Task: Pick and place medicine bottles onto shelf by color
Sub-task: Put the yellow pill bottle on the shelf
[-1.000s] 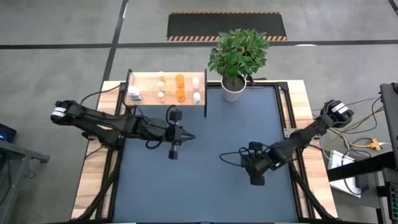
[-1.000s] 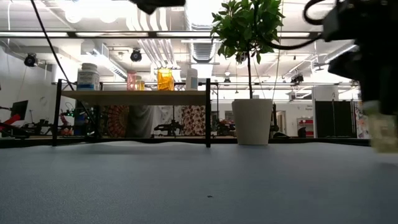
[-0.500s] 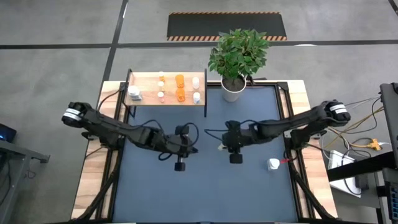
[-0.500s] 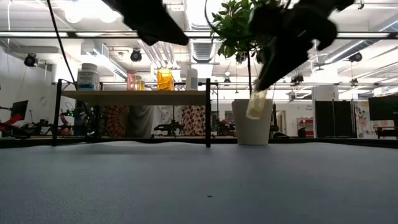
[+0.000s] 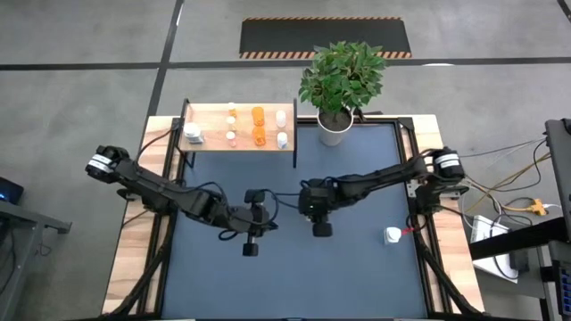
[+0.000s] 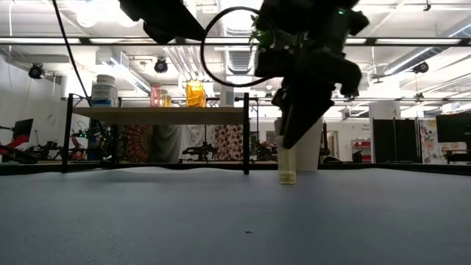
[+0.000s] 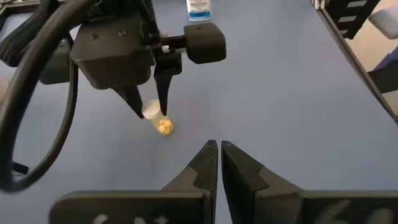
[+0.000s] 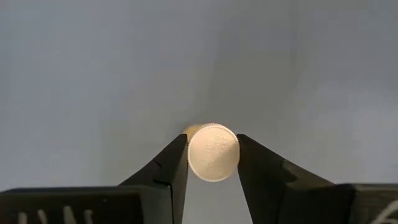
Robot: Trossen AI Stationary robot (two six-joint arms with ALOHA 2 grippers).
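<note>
two dark fingers of my right gripper (image 8: 212, 155) pinch a small translucent amber bottle with a pale cap (image 8: 213, 152) above the dark blue tabletop (image 5: 357, 267); my left gripper (image 7: 217, 149) is closed, empty.

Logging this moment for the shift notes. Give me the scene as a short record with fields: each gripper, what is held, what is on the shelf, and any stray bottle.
right gripper: over mid-table, shut on the amber bottle by its pale cap
amber bottle: upright, at or just above the tabletop
left gripper: shut, empty, beside the right gripper
shelf: far left corner, holds white and orange bottles
loose white bottle: on the table's right side
plant pot: right of the shelf
</note>
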